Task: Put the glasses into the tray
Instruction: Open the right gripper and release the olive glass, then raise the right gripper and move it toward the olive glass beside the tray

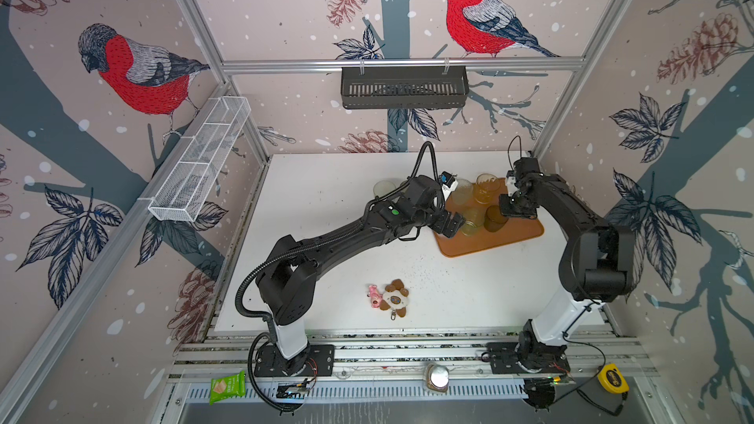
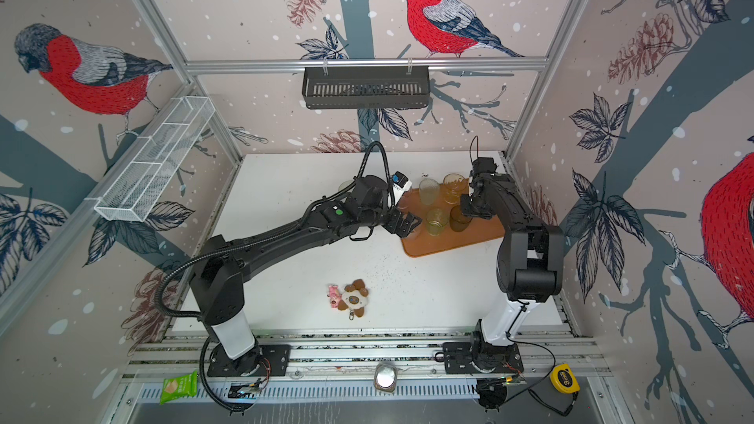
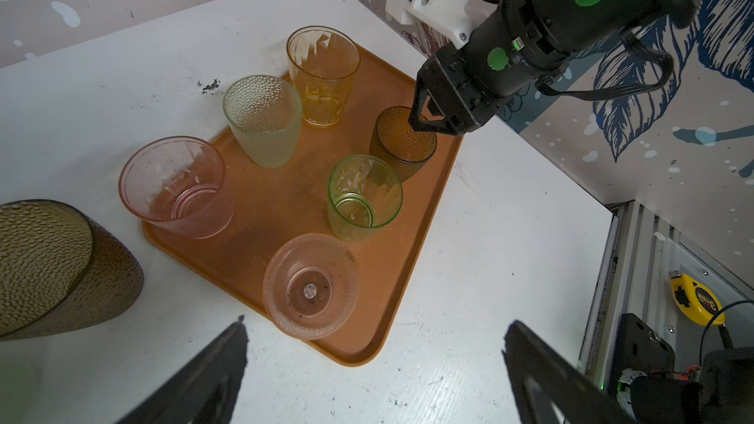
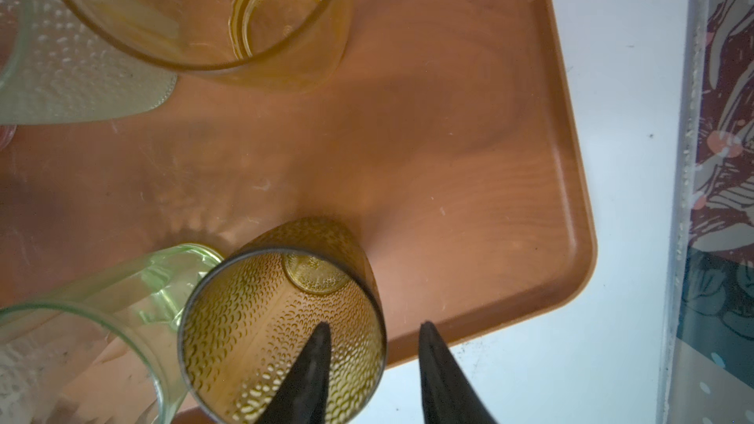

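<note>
The orange-brown tray [image 3: 424, 214] lies at the table's back right and shows in both top views [image 1: 514, 238] [image 2: 473, 238]. On it stand an amber glass [image 3: 322, 75], a frosted pale green one [image 3: 263, 120], a pink one [image 3: 175, 185], a clear green one [image 3: 363, 197], a low frosted one [image 3: 310, 285] and a dark brown one [image 4: 281, 340]. My right gripper [image 4: 374, 325] is open astride the brown glass's rim, one finger inside, one outside, both clear of the wall. Another brown glass [image 3: 53, 267] stands off the tray. My left gripper [image 3: 377, 322] hangs wide open over the tray's corner, holding nothing.
A pale glass [image 1: 384, 188] stands on the table behind my left arm. Small plush toys [image 1: 389, 297] lie near the front. A black slotted basket [image 1: 404, 87] and a white mesh basket [image 1: 200, 161] hang on the walls. The right wall runs close beside the tray.
</note>
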Controlling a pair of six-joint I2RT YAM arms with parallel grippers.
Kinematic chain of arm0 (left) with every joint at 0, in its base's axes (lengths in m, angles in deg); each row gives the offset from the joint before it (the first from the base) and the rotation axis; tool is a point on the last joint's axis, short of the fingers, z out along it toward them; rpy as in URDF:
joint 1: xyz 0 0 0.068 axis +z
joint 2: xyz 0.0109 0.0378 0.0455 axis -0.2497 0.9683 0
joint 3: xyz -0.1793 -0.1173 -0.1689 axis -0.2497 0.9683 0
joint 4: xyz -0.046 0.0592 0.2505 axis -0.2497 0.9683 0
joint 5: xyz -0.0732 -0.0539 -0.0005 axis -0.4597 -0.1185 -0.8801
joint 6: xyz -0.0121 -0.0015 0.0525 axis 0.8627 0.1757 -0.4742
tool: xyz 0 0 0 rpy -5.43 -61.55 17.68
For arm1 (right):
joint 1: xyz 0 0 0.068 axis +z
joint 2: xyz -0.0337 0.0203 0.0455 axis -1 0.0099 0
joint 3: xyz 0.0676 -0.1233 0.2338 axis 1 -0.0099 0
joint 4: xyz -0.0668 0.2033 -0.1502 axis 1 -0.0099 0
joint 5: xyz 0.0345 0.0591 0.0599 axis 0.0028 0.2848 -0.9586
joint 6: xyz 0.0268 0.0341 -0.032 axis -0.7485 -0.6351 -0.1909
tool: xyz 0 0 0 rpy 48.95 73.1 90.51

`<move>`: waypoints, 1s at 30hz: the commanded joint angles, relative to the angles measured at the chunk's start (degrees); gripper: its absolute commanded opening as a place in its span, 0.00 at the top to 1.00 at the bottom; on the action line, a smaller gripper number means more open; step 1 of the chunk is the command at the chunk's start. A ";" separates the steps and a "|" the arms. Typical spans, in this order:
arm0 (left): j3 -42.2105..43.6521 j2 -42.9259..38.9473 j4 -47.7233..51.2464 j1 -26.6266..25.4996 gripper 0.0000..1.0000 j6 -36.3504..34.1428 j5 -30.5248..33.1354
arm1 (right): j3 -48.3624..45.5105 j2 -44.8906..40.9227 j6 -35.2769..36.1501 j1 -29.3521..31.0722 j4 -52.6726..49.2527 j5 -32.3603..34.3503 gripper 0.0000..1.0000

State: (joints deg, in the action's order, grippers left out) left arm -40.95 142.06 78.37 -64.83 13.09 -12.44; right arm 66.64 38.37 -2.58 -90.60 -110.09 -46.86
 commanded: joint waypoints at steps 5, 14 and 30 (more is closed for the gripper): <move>0.15 -0.65 -1.23 -0.27 0.02 -1.41 0.05 | 2.15 -1.39 -0.79 1.13 -0.97 1.40 0.54; 0.25 -0.82 -1.05 -0.16 0.02 -0.69 0.57 | 6.55 -2.16 -2.39 4.17 -3.27 1.66 0.48; 5.08 -6.09 -0.88 7.51 0.02 7.86 0.85 | 20.32 2.18 -5.71 12.78 -8.25 1.93 0.47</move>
State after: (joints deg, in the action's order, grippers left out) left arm -36.28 137.20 78.39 -58.31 18.99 -11.52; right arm 85.56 39.90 -6.98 -78.65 -116.47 -45.61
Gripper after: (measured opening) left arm 0.976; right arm 0.529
